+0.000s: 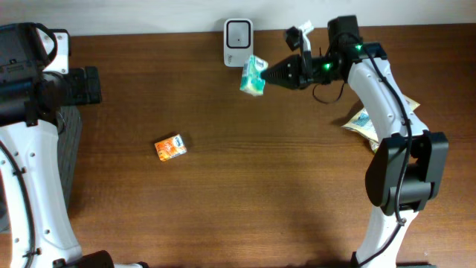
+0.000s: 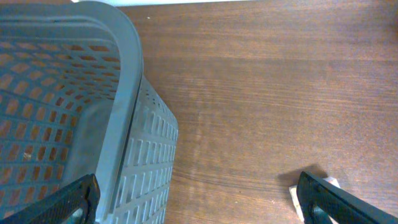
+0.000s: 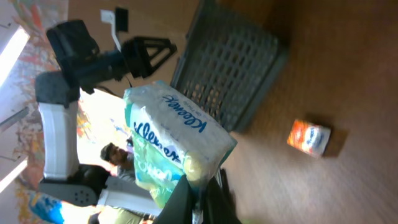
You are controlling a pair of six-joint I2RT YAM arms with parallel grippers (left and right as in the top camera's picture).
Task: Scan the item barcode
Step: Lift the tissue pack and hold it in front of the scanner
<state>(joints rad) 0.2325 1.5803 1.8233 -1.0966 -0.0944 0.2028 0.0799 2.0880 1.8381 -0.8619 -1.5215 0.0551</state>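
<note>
At far left, an idle left pincer [image 1: 88, 85], spread wide and holding nothing, parked by the rim of the grey basket [image 1: 68, 141]. Further right on the table [image 1: 223, 201], an orange packet [image 1: 170, 147], lying alone, well apart from the rest. Up by the back edge, the white scanner [image 1: 238, 33], and just beside it, lifted off the table, the tissue pack [image 1: 253, 77], pinched at one end by the right pincer [image 1: 281, 74]. At far right, a few more packets [image 1: 366, 123] beside the right arm.

Judged from that: picking up and carrying over, done; presenting at the scanner, in hand; no telling whether read yet. Probably left: turning the barcode toward the scanner, then setting the pack down.

From the left wrist: mesh of the basket wall, both spread fingers [image 2: 68, 199], and a small white thing [image 2: 314, 186], too little shown to name. Only from overhead: scanner and pack together. Only from the right wrist: blue lettering on the wrapper, no barcode on the visible face.
</note>
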